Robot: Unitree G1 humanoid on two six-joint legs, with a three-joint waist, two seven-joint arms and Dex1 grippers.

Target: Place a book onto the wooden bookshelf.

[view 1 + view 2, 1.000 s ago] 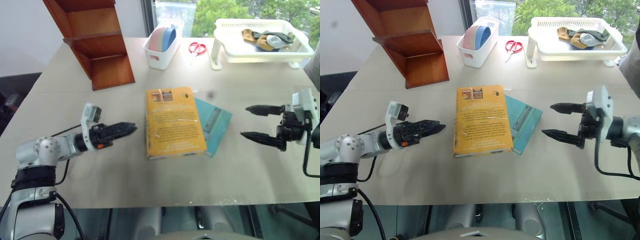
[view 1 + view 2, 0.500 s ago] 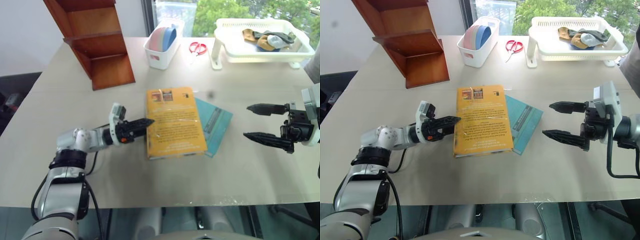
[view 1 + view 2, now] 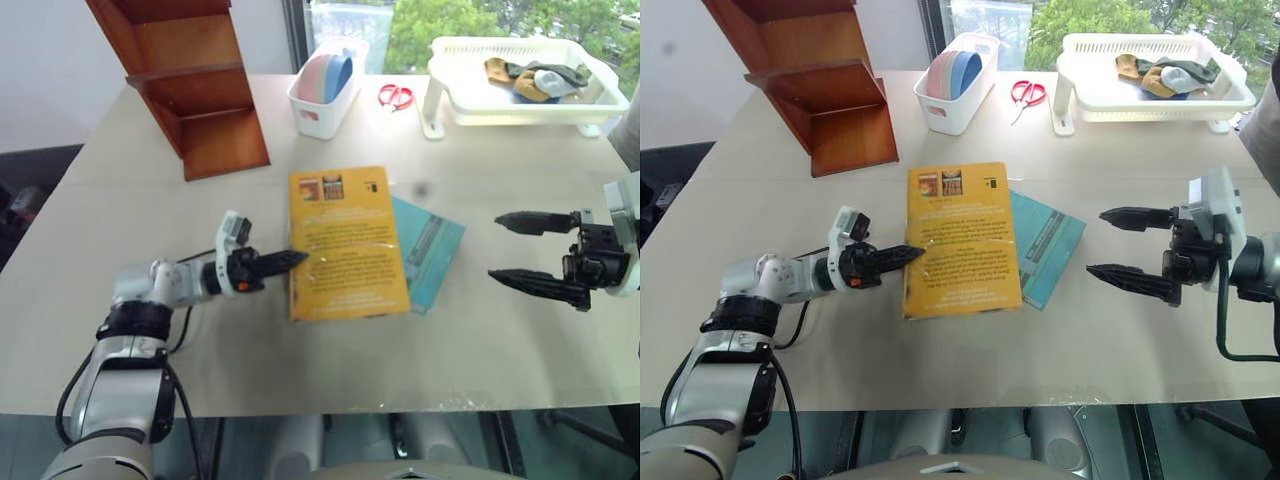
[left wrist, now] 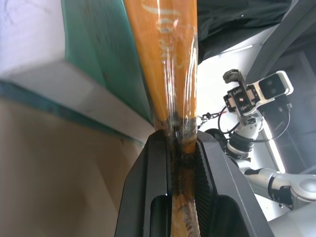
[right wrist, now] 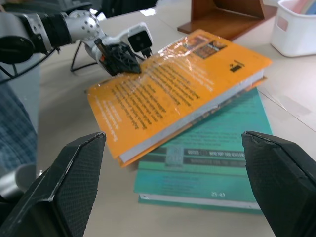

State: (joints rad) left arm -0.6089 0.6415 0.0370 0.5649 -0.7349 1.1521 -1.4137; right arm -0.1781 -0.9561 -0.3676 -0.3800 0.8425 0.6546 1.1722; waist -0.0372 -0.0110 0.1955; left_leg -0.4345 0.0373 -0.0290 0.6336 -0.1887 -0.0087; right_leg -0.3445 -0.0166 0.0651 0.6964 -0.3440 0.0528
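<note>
left eye view: your left gripper (image 3: 296,259) is pinched shut on the left edge of the book (image 3: 347,244), which sits mid-table partly on top of the teal book (image 3: 430,250). your right gripper (image 3: 520,250) hangs off to the right, fingers spread wide, holding nothing. the wooden bookshelf (image 3: 190,85) stands at the far left corner, well apart from the book.

left wrist view: both fingers (image 4: 148,197) are clamped tight on the glossy orange cover.

right wrist view: you can see the gripped side of the book lifted off the table, tilted, its other side resting on the teal book.
</note>
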